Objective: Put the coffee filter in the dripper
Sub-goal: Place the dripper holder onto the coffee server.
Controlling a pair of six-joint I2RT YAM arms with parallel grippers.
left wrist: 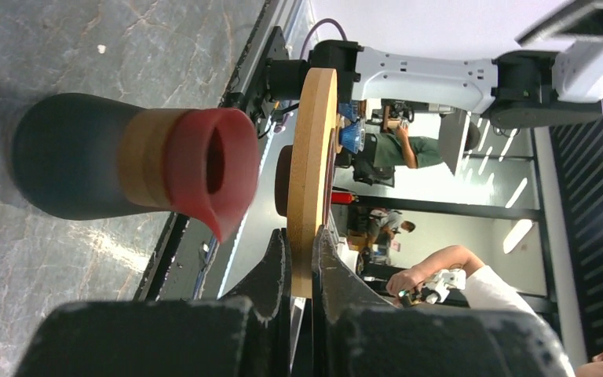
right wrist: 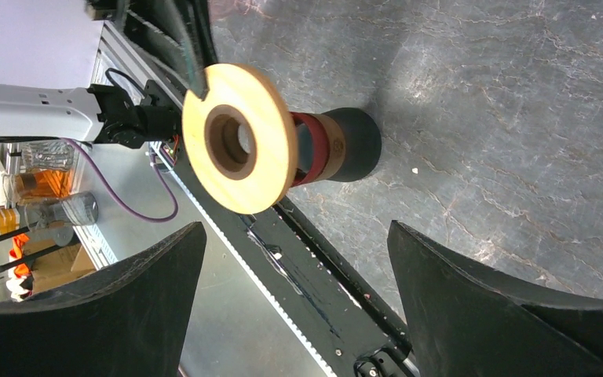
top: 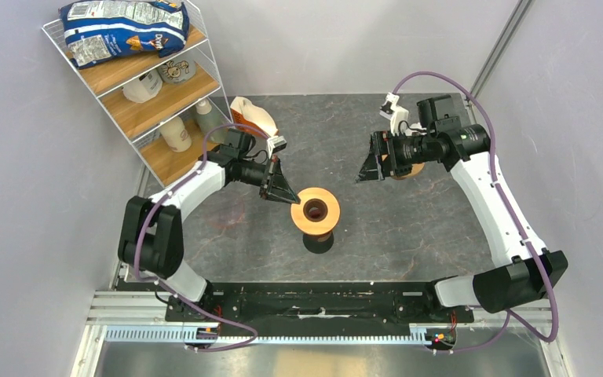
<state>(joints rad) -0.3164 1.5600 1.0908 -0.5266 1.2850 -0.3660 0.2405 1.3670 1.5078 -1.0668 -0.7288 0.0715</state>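
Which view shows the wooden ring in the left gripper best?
Right wrist: the wooden ring faces that camera, whole face and centre hole visible, in front of the carafe. Top external shows it small, from above. Left wrist sees only its edge, pinched by the left gripper.

In the top view the right arm (top: 483, 188) covers most of a light-brown object (top: 412, 170) at the far right of the bench (top: 408, 236); too little shows to tell what it is. The left arm (top: 204, 179) hides the near part of the orange-and-white packet (top: 253, 116). The wooden ring (top: 315, 210) covers most of the dark carafe (top: 319, 242). In the left wrist view the left hand's (left wrist: 302, 236) fingers hide part of the ring's rim.
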